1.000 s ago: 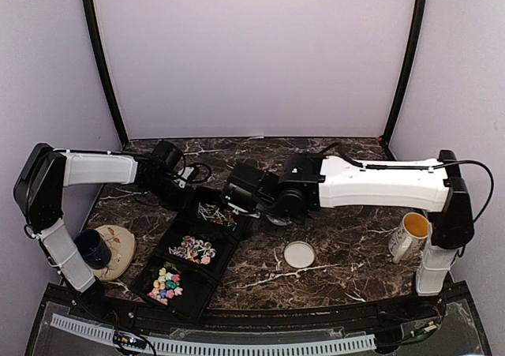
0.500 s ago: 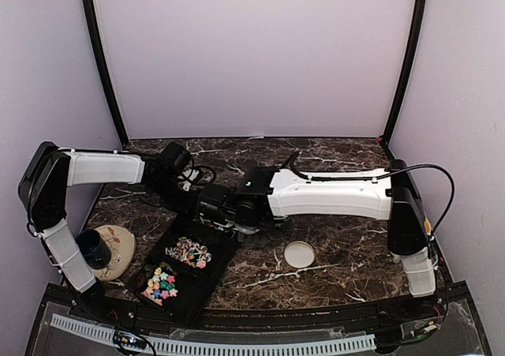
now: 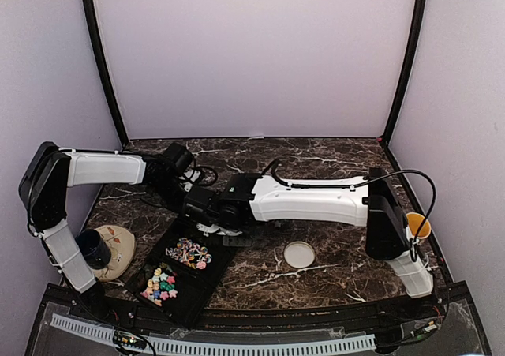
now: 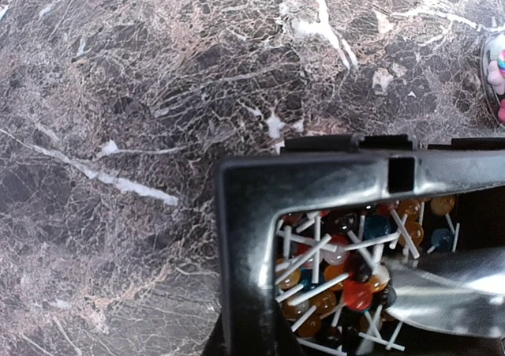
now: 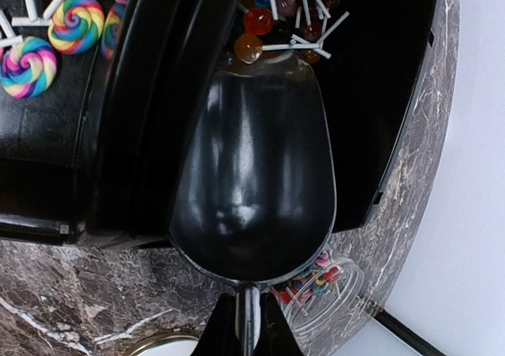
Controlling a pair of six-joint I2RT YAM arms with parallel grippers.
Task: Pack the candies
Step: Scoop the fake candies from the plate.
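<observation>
While you are looking down from the top view, a tan saucer (image 3: 120, 245) is sitting at the lower left of the frame, carrying a dark cup (image 3: 93, 248). Just right of it, your left gripper (image 3: 186, 189) is reaching in from the left to the far corner of the black tray (image 4: 245, 214). Its fingers are pinching tight on the tray's wall, which is running down to the bottom edge of the left wrist view.

The candies (image 3: 188, 252) are lying in that tray, left of centre in the top view. Pastel star pieces (image 3: 162, 282) are filling the nearest compartment, swirl lollipops (image 5: 28, 60) are lying in the middle one, and ball lollipops (image 4: 339, 281) with white sticks are piling in the far one.

Your right gripper (image 5: 238, 324) is stretching across from the right, and its fingers are clamping the thin handle of a shiny metal scoop (image 5: 252, 174). The scoop's lip is resting among the ball lollipops at the top of the right wrist view, with an orange one touching it. A clear container (image 5: 319, 281) holding more coloured sweets is sitting just beside the tray, at the lower right of that view.

Further right in the top view, a white round lid (image 3: 299, 254) is lying flat on the marble table (image 3: 339, 253). A yellow cup (image 3: 418, 226) is standing near the right edge, partly behind your right arm.
</observation>
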